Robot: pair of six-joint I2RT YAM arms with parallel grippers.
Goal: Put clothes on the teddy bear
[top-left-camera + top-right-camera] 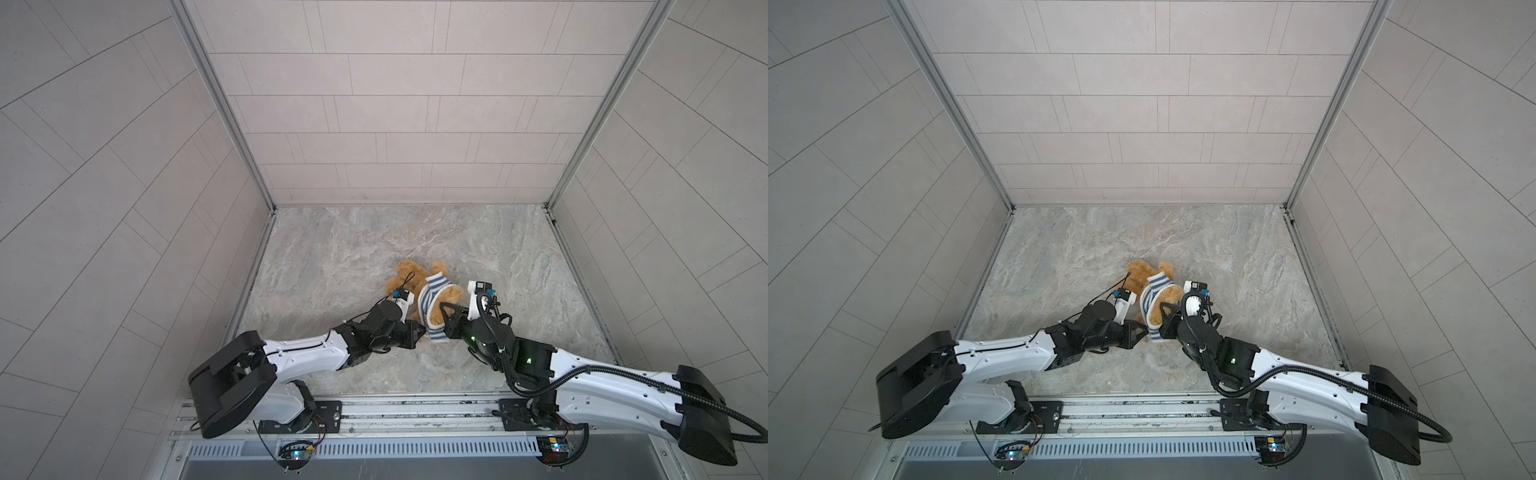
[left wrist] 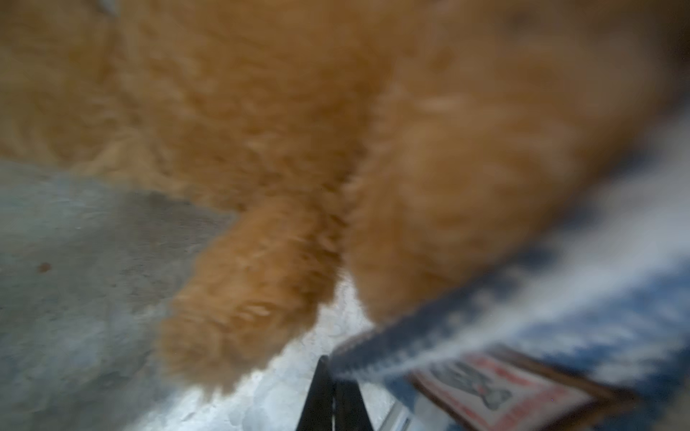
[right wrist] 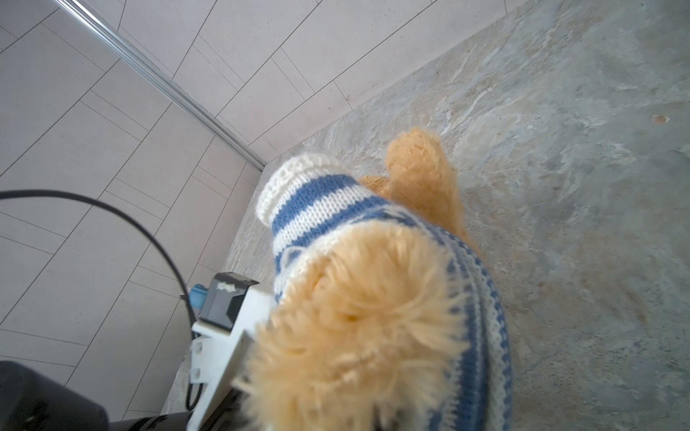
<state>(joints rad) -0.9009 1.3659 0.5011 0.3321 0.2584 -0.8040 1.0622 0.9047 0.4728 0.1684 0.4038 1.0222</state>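
Note:
The golden-brown teddy bear [image 1: 405, 274] [image 1: 1138, 270] lies mid-floor with the blue-and-white striped shirt [image 1: 434, 289] [image 1: 1156, 286] partly round its body. My left gripper [image 1: 422, 331] [image 1: 1144, 328] [image 2: 332, 364] is shut, its black fingers pinching the shirt's hem [image 2: 392, 343] beside a furry limb [image 2: 254, 298]. My right gripper [image 1: 444, 316] [image 1: 1163, 320] presses in from the other side of the hem. In the right wrist view its jaws are hidden behind bear fur [image 3: 354, 317] that bulges out of the shirt [image 3: 317, 209].
Tiled walls [image 1: 395, 124] close the marbled floor [image 1: 332, 257] on three sides, with metal corner posts [image 1: 232, 124]. The arms' base rail [image 1: 415, 411] runs along the front edge. The left arm's white wrist-camera mount [image 3: 224, 324] sits right beside the bear.

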